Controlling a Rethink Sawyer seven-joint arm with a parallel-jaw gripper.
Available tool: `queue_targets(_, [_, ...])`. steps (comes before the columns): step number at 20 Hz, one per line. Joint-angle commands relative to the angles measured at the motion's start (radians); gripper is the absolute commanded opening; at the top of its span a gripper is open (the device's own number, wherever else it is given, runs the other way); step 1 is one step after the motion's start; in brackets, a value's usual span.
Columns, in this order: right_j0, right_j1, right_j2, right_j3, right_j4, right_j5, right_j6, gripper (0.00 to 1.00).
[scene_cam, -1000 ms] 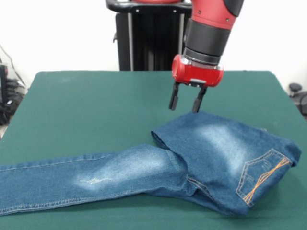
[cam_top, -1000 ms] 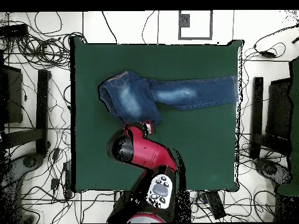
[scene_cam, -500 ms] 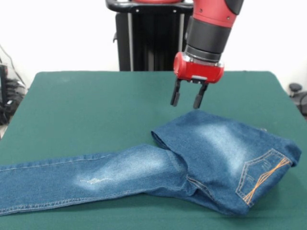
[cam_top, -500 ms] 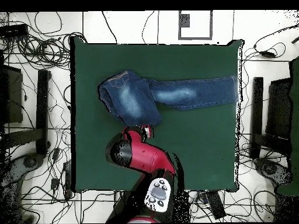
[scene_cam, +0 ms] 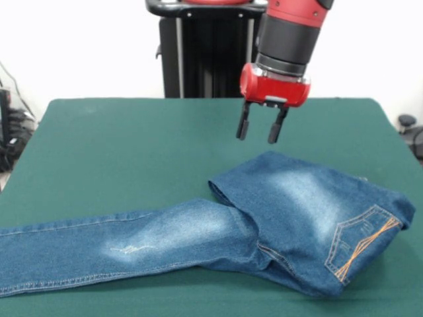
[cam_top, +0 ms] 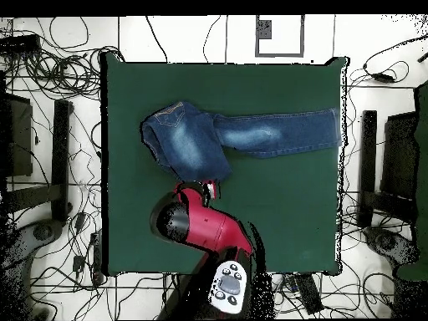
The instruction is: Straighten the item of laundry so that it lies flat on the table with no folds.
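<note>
The gripper (scene_cam: 259, 130) (fingers parted, holding nothing) hangs just above the far edge of the folded jeans (scene_cam: 218, 234).

You've got 2 cams. Front cam sits low at the table's (scene_cam: 132, 145) near edge, looks across the cloth twd the arm, close in: jeans (scene_cam: 264, 218) fill the lower half and run off the left edge. Overhead cam hangs high, looks straight down, far out: you see the whole table (cam_top: 284, 226) plus floor cables (cam_top: 50, 50) all round. It's turned half round vs front. Both share the jeans (cam_top: 226, 138), the gripper (scene_cam: 258, 133) and the green top.
</note>
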Motion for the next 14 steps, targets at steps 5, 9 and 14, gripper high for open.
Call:
queue_targets(5, [-0.006, 0.013, 0.170, 0.094, 0.035, 0.058, 0.273, 1.00])
queue_targets(9, [-0.015, 0.030, 0.191, 0.098, 0.030, 0.016, 0.280, 1.00])
queue_targets(14, [-0.035, 0.054, 0.235, 0.112, 0.021, -0.049, 0.295, 1.00])
